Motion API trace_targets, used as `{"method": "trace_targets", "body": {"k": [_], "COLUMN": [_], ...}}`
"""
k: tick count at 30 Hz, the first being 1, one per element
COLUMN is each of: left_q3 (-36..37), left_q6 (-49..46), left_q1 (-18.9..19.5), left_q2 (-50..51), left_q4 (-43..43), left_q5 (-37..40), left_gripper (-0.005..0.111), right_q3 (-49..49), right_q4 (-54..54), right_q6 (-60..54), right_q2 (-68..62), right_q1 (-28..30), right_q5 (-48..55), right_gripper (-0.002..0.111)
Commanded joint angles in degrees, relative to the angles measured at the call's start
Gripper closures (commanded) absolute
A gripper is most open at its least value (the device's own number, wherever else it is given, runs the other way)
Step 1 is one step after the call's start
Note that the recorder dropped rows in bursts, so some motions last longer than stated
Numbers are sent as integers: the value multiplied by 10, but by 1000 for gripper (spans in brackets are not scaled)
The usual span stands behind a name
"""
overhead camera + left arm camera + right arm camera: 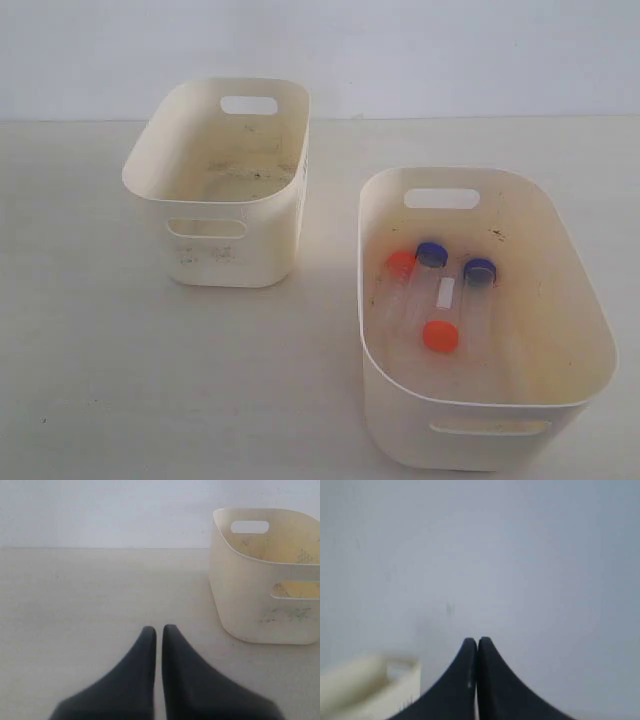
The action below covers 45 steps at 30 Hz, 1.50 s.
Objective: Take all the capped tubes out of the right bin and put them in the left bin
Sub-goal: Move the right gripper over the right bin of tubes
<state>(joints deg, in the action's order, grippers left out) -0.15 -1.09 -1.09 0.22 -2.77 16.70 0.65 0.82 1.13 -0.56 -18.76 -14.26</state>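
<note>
Several capped tubes lie on the floor of the right bin point(585, 330). Two have orange-red caps point(440, 336) point(400, 262) and two have blue caps point(431, 253) point(480, 271). One clear tube carries a white label point(446, 295). The left bin point(165, 165) stands apart, farther back, and holds no tubes. Neither arm shows in the exterior view. My left gripper point(159, 629) is shut and holds nothing. It hovers over bare table, with the left bin point(250, 595) off to one side. My right gripper point(477, 640) is shut and empty, facing the pale wall.
Both bins stand on a pale table point(90, 350) against a light wall point(450, 50). A blurred cream bin corner point(365, 687) with a handle cut-out shows in the right wrist view; I cannot tell which bin it is.
</note>
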Motion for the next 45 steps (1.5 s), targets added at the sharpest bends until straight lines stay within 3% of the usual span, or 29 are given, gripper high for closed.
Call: {"method": "trace_targets", "body": {"k": [1,3,4,5,7,9,11,14,17,20,30,34,36,39,45], "left_q3": [2,2,2,2,2,2,2,2,2,2,2,2,2,2,2], "left_q6": [1,1,1,1,1,1,1,1,1,1,1,1,1,1,1], "left_q1": [-1,-1,-1,-1,-1,-1,-1,-1,-1,-1,-1,-1,-1,-1,-1], "left_q2": [-2,-2,-2,-2,-2,-2,-2,-2,-2,-2,-2,-2,-2,-2,-2], "left_q4": [-5,-5,-5,-5,-5,-5,-5,-5,-5,-5,-5,-5,-5,-5,-5], "left_q5": [2,2,2,2,2,2,2,2,2,2,2,2,2,2,2], "left_gripper": [103,103,103,103,103,103,103,103,103,103,103,103,103,103,103], "right_q3": [63,172,269,318,466,543,581,606,606,606,606,628,669,742,834], "right_q4": [99,141,141,141,141,144,142,167,272,303,275,281,280,247,-8], "right_q6": [-5,-115,-167,-167,-85,12,30,37,31,-8,-34,-151,-148,-93,129], "right_q2": [-13,-69,-134,-178,-358,-468,-552,-622,-653,-671,-681,-690,-702,-721,-829], "right_q1": [-2,-2,-2,-2,-2,-2,-2,-2,-2,-2,-2,-6,-23,-68,-159], "right_q5": [-168,-36,114,195,504,693,777,765,706,634,636,651,675,690,793], "right_gripper": [108,108,108,108,108,108,108,108,108,108,108,108,108,108,105]}}
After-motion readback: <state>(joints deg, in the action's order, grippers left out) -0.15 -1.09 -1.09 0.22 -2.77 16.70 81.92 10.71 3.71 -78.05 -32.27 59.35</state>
